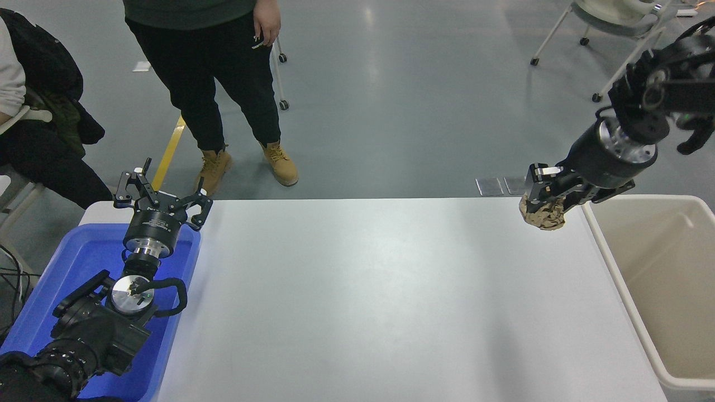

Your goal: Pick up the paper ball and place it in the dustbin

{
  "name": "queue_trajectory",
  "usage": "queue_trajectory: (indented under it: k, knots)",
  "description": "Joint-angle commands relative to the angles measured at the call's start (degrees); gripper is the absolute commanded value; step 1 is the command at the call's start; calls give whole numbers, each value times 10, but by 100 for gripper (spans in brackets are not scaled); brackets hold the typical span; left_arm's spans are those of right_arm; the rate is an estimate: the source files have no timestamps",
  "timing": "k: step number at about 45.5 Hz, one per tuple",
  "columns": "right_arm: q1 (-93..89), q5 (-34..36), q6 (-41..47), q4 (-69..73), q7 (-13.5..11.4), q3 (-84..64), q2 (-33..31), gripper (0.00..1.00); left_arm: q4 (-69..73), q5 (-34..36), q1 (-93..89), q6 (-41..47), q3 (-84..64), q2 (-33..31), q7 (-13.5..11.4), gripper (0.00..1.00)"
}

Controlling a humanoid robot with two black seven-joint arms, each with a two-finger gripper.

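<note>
The left arm is parked at the lower left above a blue tub (67,279), its forearm pointing away from the camera and the left gripper (163,192) held over the tub's far rim with its fingers spread wide and nothing between them. The right arm enters from the upper right edge and slants down toward the table's far right corner, wrist bent so the right gripper (544,207) points down and to the left. Its fingers are pinched on the paper ball (543,215), which hangs just under them, lifted off the surface (a crumpled tan wad, roughly round, so no long axis or heading can be told). Just to the right of that gripper and nearer the camera stands the dustbin (614,262), a deep cream tub against the table's right edge; the ball is left of its rim, not over the opening. The white table (363,290) stretches from one gripper to the other. Beyond it lies a grey floor with a yellow line (169,151), a person (223,84) standing in tan boots, another seated at far left, and wheeled chairs (609,22) behind the right arm
</note>
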Motion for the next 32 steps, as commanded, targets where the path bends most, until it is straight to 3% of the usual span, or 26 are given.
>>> queue_trajectory:
  k: [1,32]
  knots:
    - [89,0,16,0,-1,-30,-25,0,0,-1,0,0,0,1,0,99]
    - [122,-4,16,-4,-1,-43,-35,0,0,0,0,0,1,0,0,99]
